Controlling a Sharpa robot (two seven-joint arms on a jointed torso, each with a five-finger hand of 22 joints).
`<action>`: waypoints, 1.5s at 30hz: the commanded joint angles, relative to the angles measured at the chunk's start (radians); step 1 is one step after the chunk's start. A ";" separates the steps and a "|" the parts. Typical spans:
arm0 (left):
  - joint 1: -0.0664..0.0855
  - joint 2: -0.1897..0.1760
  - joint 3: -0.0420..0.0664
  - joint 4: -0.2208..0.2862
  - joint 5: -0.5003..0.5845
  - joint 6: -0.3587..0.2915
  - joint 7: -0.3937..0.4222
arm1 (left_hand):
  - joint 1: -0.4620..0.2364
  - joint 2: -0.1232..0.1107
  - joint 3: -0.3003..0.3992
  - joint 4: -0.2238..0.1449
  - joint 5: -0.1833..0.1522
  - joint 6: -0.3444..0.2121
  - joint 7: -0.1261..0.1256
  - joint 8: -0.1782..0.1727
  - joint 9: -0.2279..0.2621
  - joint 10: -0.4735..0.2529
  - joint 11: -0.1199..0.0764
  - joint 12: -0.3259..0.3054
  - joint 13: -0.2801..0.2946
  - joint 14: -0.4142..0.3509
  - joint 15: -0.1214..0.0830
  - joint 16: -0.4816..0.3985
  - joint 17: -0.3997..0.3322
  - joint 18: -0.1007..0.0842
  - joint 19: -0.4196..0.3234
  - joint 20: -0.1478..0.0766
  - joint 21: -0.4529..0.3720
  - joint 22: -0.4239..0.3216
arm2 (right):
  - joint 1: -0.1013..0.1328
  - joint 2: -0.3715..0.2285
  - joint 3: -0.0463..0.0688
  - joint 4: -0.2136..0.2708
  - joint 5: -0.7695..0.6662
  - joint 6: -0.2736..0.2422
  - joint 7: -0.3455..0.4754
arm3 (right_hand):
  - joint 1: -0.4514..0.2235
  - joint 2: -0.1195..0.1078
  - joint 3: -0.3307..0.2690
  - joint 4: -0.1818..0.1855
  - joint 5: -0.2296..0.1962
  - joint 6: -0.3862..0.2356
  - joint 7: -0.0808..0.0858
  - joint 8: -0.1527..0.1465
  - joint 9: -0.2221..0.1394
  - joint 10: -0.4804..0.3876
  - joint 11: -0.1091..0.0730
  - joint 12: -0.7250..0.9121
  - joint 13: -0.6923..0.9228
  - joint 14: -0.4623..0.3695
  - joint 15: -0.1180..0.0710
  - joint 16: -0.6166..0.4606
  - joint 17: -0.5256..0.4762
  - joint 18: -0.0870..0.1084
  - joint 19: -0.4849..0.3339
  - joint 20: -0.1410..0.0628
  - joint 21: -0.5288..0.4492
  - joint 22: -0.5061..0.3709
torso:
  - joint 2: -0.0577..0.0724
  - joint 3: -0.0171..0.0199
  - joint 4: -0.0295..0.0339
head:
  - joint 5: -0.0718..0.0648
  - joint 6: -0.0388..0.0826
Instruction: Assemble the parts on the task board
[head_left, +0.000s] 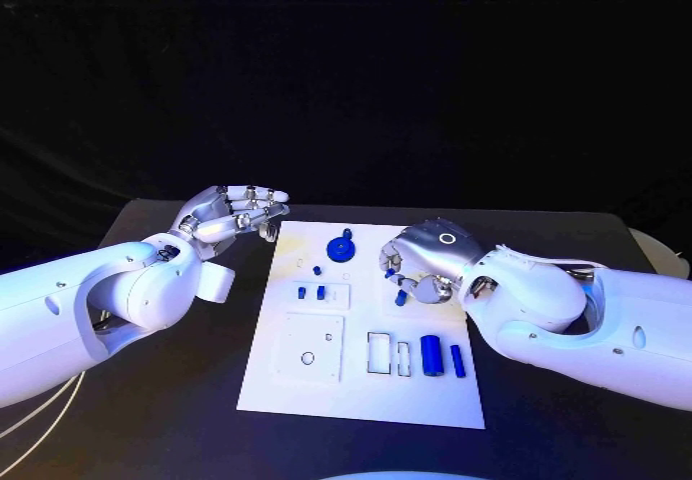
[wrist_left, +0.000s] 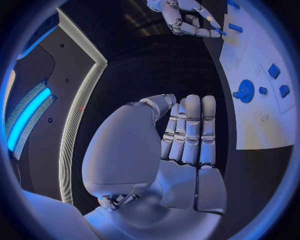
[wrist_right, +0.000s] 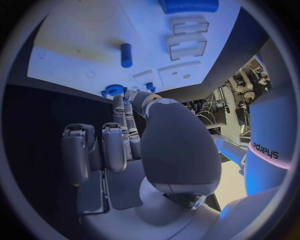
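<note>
The right hand (head_left: 427, 262) hovers over the right half of the flat white plastic task board (head_left: 289, 390), its fingers (head_left: 392, 265) curled in; they pinch a small blue peg (head_left: 401, 297). The left hand (head_left: 231, 213) hangs off the board's far left corner, above the black bench (head_left: 173, 420), fingers (wrist_left: 190, 130) together and bent over, holding nothing.

On the board, the round blue toothed wheel with a knob (head_left: 342, 248) sits near the far edge. Toward the near edge from it are a tiny blue stud (head_left: 317, 269) and two small blue blocks (head_left: 312, 293) in a raised white holder. Near the board's right edge lie a stubby blue cylinder (head_left: 431, 350) and a thin blue bar (head_left: 459, 361), side by side.

These parts look like hard moulded plastic: light, stiff, smooth, so likely to slip or roll if squeezed off-centre. The cylinder is best taken across its middle from both sides; the wheel by its knob or rim; the blocks by their opposite flat faces.
</note>
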 joint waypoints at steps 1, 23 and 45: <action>0.001 0.009 0.000 0.000 0.005 0.008 0.004 | 0.004 0.005 0.002 -0.005 0.004 0.001 0.003 -0.002 0.000 -0.005 0.004 0.005 0.002 0.000 -0.004 -0.006 -0.002 0.015 -0.001 -0.006 -0.005 0.000 | -0.003 0.032 0.000 0.004 0.018 -0.014 0.017 | -0.012 0.001 0.002 -0.003 0.003 0.008 -0.001 0.003 0.001 0.009 0.002 -0.002 -0.002 0.043 -0.005 -0.002 0.000 -0.006 0.055 -0.004 0.003 0.211 | -0.001 -0.0016 0.0045 | 0.008 -0.004; 0.001 0.038 -0.002 -0.001 0.005 -0.003 -0.006 | -0.002 0.006 0.001 -0.003 0.004 0.001 0.004 -0.002 0.000 -0.007 0.005 0.007 0.002 0.000 -0.003 -0.007 -0.003 0.014 -0.001 -0.005 -0.006 -0.001 | -0.099 0.206 -0.010 -0.101 0.106 0.018 0.079 | -0.014 0.004 0.005 -0.005 0.006 0.008 0.000 0.003 0.002 0.010 0.001 -0.005 -0.003 0.043 -0.006 -0.004 -0.004 -0.004 0.051 -0.004 -0.005 0.207 | 0.001 -0.0011 0.0018 | 0.068 -0.028; 0.001 0.042 -0.002 -0.004 0.005 -0.002 -0.014 | -0.003 0.006 0.001 -0.002 0.004 0.001 0.004 -0.003 0.001 -0.008 0.005 0.007 0.002 0.000 -0.002 -0.007 -0.003 0.014 -0.002 -0.005 -0.006 -0.001 | -0.136 0.234 -0.014 -0.122 0.116 0.034 0.092 | -0.017 0.005 0.004 -0.004 0.007 0.007 0.000 0.003 0.002 0.010 0.002 -0.006 -0.003 0.043 -0.006 -0.004 -0.005 -0.003 0.050 -0.005 -0.006 0.206 | 0.002 -0.0004 -0.0001 | 0.094 -0.043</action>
